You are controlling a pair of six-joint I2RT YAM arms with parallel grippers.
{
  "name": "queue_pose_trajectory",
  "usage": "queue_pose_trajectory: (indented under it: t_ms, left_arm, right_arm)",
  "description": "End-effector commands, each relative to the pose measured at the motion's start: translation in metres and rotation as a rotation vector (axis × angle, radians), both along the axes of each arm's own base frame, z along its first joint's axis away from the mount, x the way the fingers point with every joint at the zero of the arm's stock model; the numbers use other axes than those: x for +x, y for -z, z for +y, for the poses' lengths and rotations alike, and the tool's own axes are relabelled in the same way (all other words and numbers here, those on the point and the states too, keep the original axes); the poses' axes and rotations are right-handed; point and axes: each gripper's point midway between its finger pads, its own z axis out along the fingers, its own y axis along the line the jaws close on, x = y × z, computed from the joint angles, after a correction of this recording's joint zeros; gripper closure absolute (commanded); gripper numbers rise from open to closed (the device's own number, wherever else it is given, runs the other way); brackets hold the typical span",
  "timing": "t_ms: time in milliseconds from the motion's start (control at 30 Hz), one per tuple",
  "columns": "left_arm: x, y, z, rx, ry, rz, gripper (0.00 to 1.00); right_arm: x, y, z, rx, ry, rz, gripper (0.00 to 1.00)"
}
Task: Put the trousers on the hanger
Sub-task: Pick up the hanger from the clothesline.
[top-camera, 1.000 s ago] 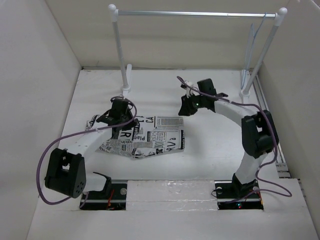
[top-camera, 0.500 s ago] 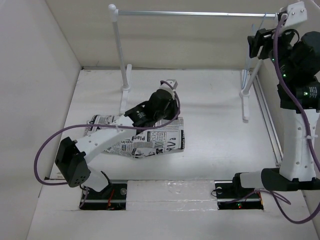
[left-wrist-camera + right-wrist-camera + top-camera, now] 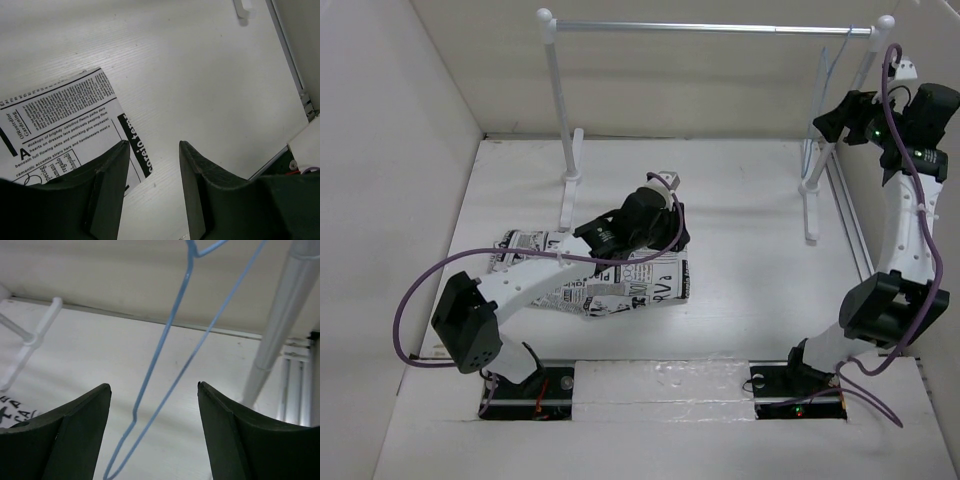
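Observation:
The trousers (image 3: pixel 620 290), white with black newspaper print, lie crumpled flat on the table at centre left. Their printed corner (image 3: pixel 60 115) shows in the left wrist view. My left gripper (image 3: pixel 672 228) hovers over their right edge, open (image 3: pixel 152 145), with only bare table between its fingers. The hanger (image 3: pixel 823 80), thin pale blue wire, hangs from the right end of the rail. My right gripper (image 3: pixel 827 125) is raised beside it at the back right. In the right wrist view the hanger's wires (image 3: pixel 170 320) run between its open fingers (image 3: pixel 153 386) without touching them.
The rack has a silver rail (image 3: pixel 720 28) on two white posts, the left (image 3: pixel 560 110) and the right (image 3: pixel 840 110), each on white feet. A metal track (image 3: pixel 855 240) runs along the table's right edge. White walls close in the left, back and right.
My right arm swung from the table's centre up to the hanger and opened its jaws. My left arm shifted right across the trousers to their right edge and opened.

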Motion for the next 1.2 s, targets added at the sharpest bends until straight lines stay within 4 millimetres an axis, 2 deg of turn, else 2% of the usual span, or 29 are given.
queue_pose_trajectory:
  t_ms: [0, 33, 167, 267, 467, 500, 533, 600, 633, 667, 700, 800, 833, 867, 1000, 1067, 1167]
  left_arm:
    - [-0.002, 0.0, -0.004, -0.028, 0.014, 0.006, 0.6]
    - [-0.003, 0.002, -0.003, -0.024, 0.012, 0.013, 0.59]
    - [-0.008, 0.003, -0.006, -0.042, 0.029, 0.037, 0.6]
    - [-0.009, 0.005, -0.003, -0.034, 0.017, 0.043, 0.6]
    - [-0.009, 0.006, -0.001, -0.032, 0.009, 0.05, 0.6]
    - [-0.009, 0.004, -0.002, -0.037, 0.006, 0.051, 0.6]
    - [-0.008, 0.005, -0.003, -0.038, 0.007, 0.054, 0.6]
    - [-0.008, 0.005, -0.004, -0.039, 0.004, 0.057, 0.6]
    - [-0.008, 0.006, -0.003, -0.037, 0.004, 0.059, 0.6]
    - [-0.008, 0.006, -0.004, -0.038, 0.005, 0.059, 0.6]
    - [-0.008, 0.007, -0.004, -0.037, 0.004, 0.062, 0.6]
    - [-0.007, 0.007, -0.004, -0.036, 0.001, 0.063, 0.6]
    - [-0.007, 0.006, -0.005, -0.038, 0.001, 0.061, 0.6]
    - [-0.007, 0.006, -0.005, -0.038, -0.001, 0.063, 0.6]
    - [-0.007, 0.006, -0.005, -0.039, -0.001, 0.064, 0.6]
    - [-0.007, 0.008, -0.006, -0.038, -0.003, 0.069, 0.6]
    - [-0.007, 0.006, -0.006, -0.04, -0.003, 0.067, 0.6]
  right_arm:
    - [-0.005, -0.06, 0.031, 0.024, -0.171, -0.214, 0.25]
    - [-0.001, -0.058, 0.026, 0.025, -0.166, -0.223, 0.25]
    - [0.009, -0.038, 0.029, 0.118, -0.19, -0.196, 0.27]
    - [0.015, -0.022, 0.023, 0.131, -0.158, -0.17, 0.34]
    - [0.023, -0.002, 0.023, 0.131, -0.156, -0.141, 0.36]
    - [0.024, -0.004, 0.028, 0.128, -0.177, -0.158, 0.39]
    - [0.025, -0.007, 0.031, 0.137, -0.194, -0.173, 0.48]
    - [0.026, -0.005, 0.031, 0.148, -0.199, -0.179, 0.58]
    - [0.026, -0.005, 0.031, 0.155, -0.197, -0.178, 0.66]
    - [0.027, -0.004, 0.031, 0.161, -0.196, -0.174, 0.67]
    - [0.027, -0.003, 0.031, 0.16, -0.198, -0.176, 0.67]
    - [0.032, 0.004, 0.03, 0.174, -0.2, -0.158, 0.53]
    - [0.032, 0.005, 0.03, 0.178, -0.2, -0.156, 0.45]
    - [0.033, 0.006, 0.031, 0.179, -0.202, -0.154, 0.42]
    - [0.039, 0.01, 0.037, 0.221, -0.237, -0.17, 0.42]
    - [0.039, 0.013, 0.04, 0.256, -0.247, -0.161, 0.52]
    - [0.04, 0.015, 0.04, 0.277, -0.253, -0.165, 0.78]
